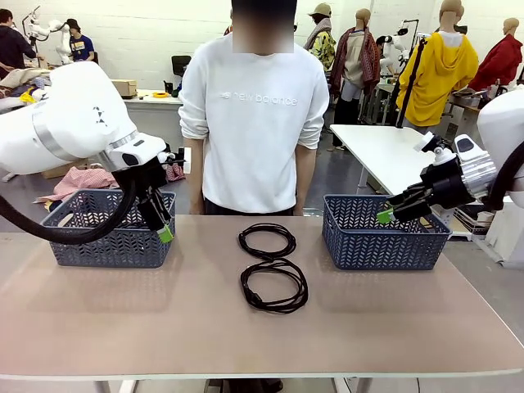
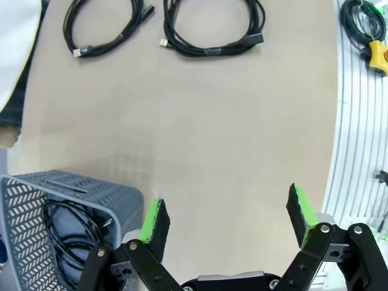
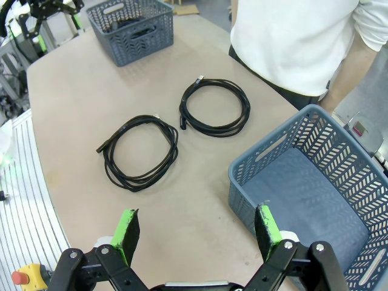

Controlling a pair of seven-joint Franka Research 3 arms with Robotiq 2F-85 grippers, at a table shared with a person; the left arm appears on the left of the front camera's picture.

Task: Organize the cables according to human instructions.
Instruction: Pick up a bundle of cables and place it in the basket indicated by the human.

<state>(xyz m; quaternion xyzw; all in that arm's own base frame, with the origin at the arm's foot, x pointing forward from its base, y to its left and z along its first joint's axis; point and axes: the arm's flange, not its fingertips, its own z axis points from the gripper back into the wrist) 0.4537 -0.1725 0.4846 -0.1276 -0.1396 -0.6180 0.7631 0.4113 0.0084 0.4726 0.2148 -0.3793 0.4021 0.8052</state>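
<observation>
Near cable coil (image 1: 304, 288) mid-table, second coil (image 1: 292, 241) just behind, toward far edge. Flanking, wide open, empty: left hand (image 1: 164, 229), right hand (image 1: 389, 214); neither clearly nearer.

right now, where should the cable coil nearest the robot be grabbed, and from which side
Probably the rim of the nearer cable, where the strands run bundled, from straight above: it lies flat on the table, so one jaw can drop inside the loop, one outside.
</observation>
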